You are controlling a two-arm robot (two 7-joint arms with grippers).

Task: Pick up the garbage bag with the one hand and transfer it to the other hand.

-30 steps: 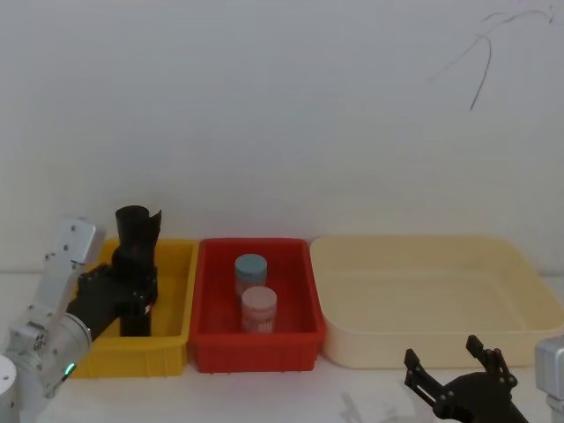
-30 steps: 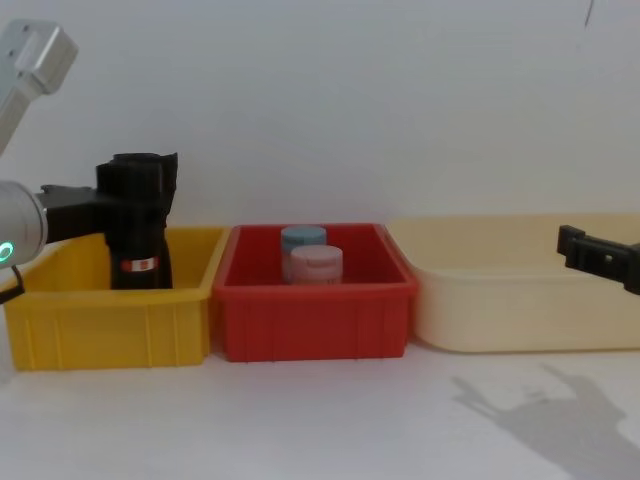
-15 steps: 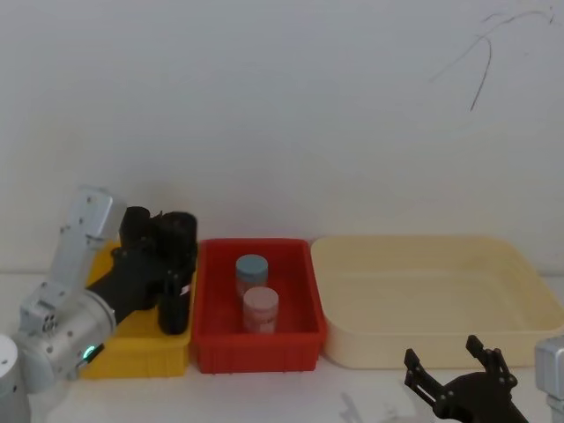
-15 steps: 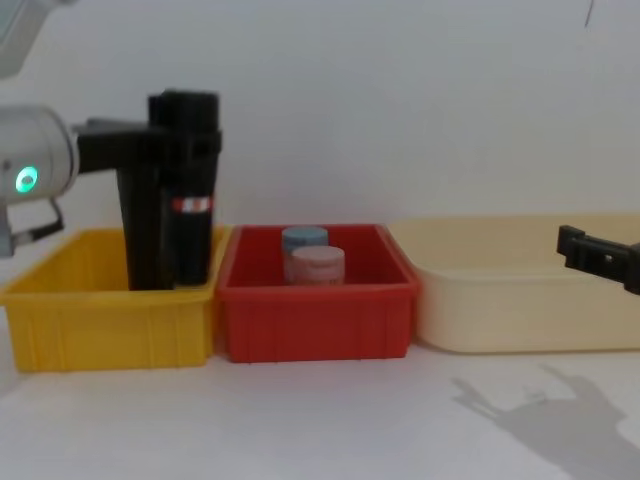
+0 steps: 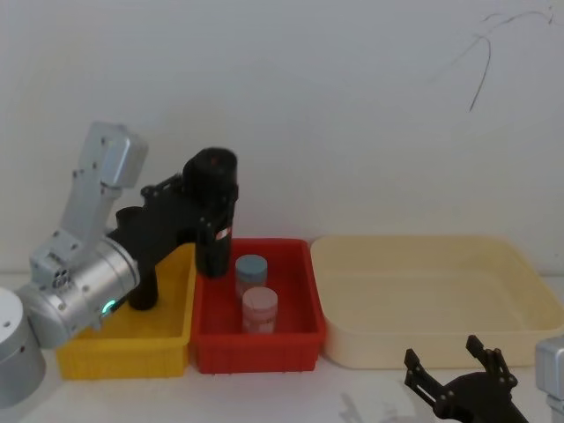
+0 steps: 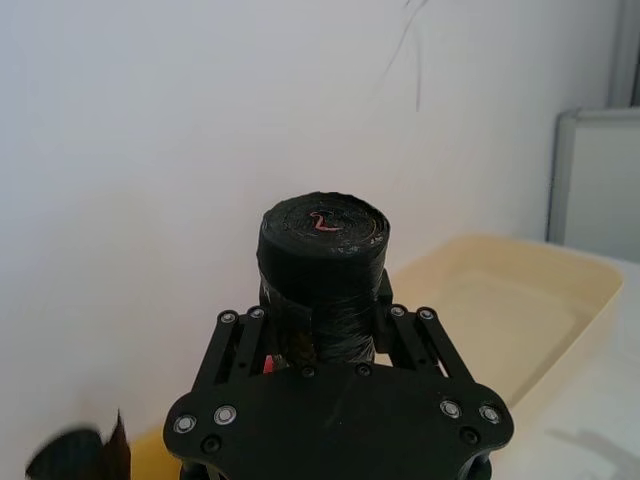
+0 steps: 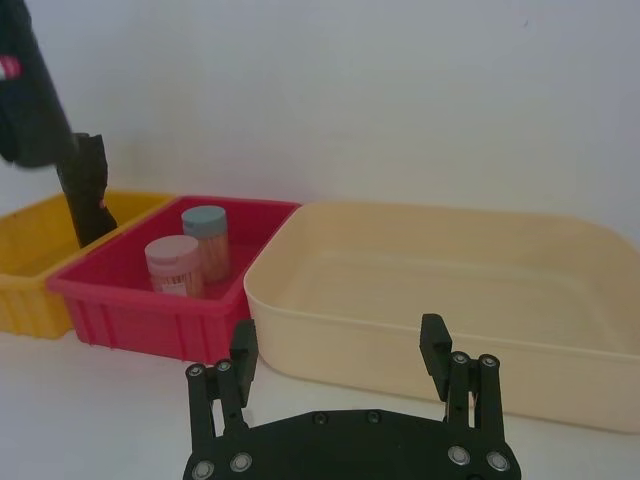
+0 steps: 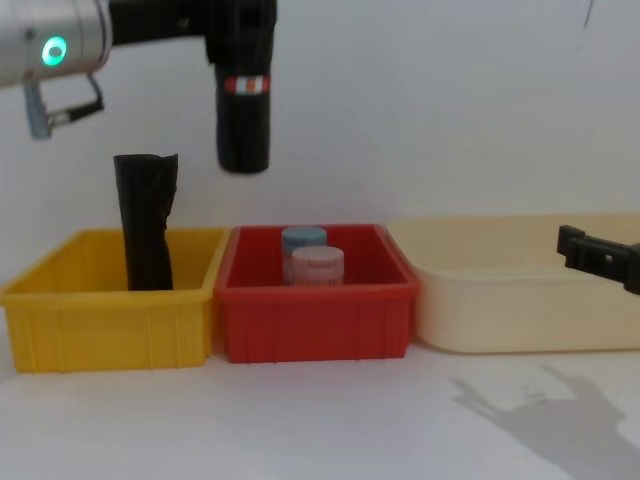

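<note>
**Pickup looks done, handover next**

The bulky black left gripper (image 5: 201, 204), green ring lit, has risen from the yellow plastic bin (image 8: 110, 320), clamped around the tightly rolled black plastic garbage bag (image 8: 243, 100), upright in mid-air above the bins. The slim black right gripper (image 5: 443, 354) waits low, fingers spread, empty.

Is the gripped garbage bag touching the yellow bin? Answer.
No; the left gripper holds the garbage bag in the air, higher than the yellow bin.

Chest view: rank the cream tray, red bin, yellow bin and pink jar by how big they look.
Largest: cream tray.
Next: red bin and yellow bin, which look alike, so no ranking.
Smallest: pink jar.
</note>
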